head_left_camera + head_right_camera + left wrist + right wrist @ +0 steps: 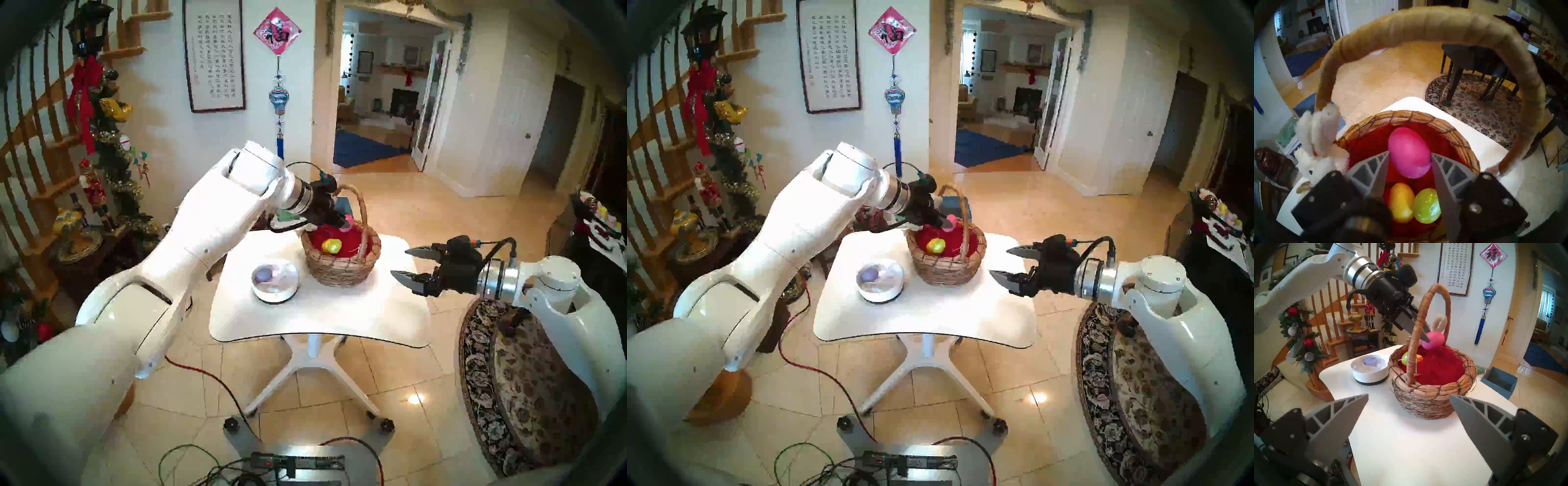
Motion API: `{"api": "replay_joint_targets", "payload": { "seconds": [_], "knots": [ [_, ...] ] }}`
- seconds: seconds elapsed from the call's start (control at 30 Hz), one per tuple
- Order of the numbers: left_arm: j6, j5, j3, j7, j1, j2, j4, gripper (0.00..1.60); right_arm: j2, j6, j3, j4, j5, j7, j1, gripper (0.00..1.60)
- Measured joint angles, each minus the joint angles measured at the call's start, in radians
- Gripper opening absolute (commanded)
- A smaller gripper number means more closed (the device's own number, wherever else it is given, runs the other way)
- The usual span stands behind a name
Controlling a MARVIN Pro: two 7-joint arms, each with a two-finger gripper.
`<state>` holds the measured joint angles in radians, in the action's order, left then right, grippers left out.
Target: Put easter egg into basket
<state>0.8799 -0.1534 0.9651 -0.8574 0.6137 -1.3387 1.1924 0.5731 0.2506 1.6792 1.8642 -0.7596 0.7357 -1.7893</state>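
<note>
Left pincer point(1410, 157) is gripping the pink egg point(1409, 152) above the basket point(1454, 129), under its handle; lowering it onto clear red lining beyond the yellow and green eggs before releasing seems wise.

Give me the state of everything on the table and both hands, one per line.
Left hand: shut on pink egg, above basket.
Right hand: open, empty.
Basket: upright, holding yellow egg and green egg.
White bowl: upright, purple egg inside.
</note>
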Motion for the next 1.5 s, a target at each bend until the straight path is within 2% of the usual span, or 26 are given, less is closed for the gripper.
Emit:
{"api": "replay_joint_targets", "payload": {
  "seconds": [0.37, 0.73, 0.77, 0.87, 0.93, 0.97, 1.0, 1.3, 1.5],
  "knots": [
    [-0.002, 0.02, -0.012, 0.008, 0.018, 0.021, 0.029, 0.78, 0.0, 0.0, 0.0, 0.0, 0.0, 0.0, 0.0, 1.6],
    [-0.01, 0.039, -0.026, 0.028, 0.029, 0.012, 0.01, 0.78, -0.001, -0.001, 0.0, 0.0, -0.001, -0.001, 0.0, 1.6],
    [-0.01, 0.039, -0.027, 0.029, 0.029, 0.011, 0.007, 0.82, -0.001, -0.001, 0.0, 0.0, -0.001, -0.001, 0.0, 1.6],
    [-0.012, 0.04, -0.03, 0.029, 0.03, 0.008, 0.0, 1.14, -0.001, -0.001, 0.0, 0.0, -0.001, -0.001, 0.0, 1.6],
    [-0.013, 0.04, -0.032, 0.028, 0.03, 0.005, -0.005, 1.27, -0.001, -0.001, 0.0, 0.0, -0.001, -0.001, 0.0, 1.6],
    [-0.014, 0.04, -0.033, 0.027, 0.03, 0.005, -0.006, 1.4, -0.001, -0.001, 0.0, 0.0, -0.001, -0.001, 0.0, 1.6],
    [-0.014, 0.04, -0.033, 0.025, 0.03, 0.004, -0.007, 1.6, -0.001, -0.001, 0.0, 0.0, -0.001, -0.001, 0.0, 1.6],
    [-0.009, 0.035, -0.03, 0.017, 0.035, 0.001, 0.005, 1.6, -0.001, -0.001, 0.0, 0.0, -0.001, -0.001, 0.0, 1.6],
    [0.024, 0.021, -0.013, 0.003, 0.052, 0.021, 0.066, 1.6, -0.002, -0.001, 0.0, 0.0, -0.001, -0.001, 0.0, 1.6]
  ]
}}
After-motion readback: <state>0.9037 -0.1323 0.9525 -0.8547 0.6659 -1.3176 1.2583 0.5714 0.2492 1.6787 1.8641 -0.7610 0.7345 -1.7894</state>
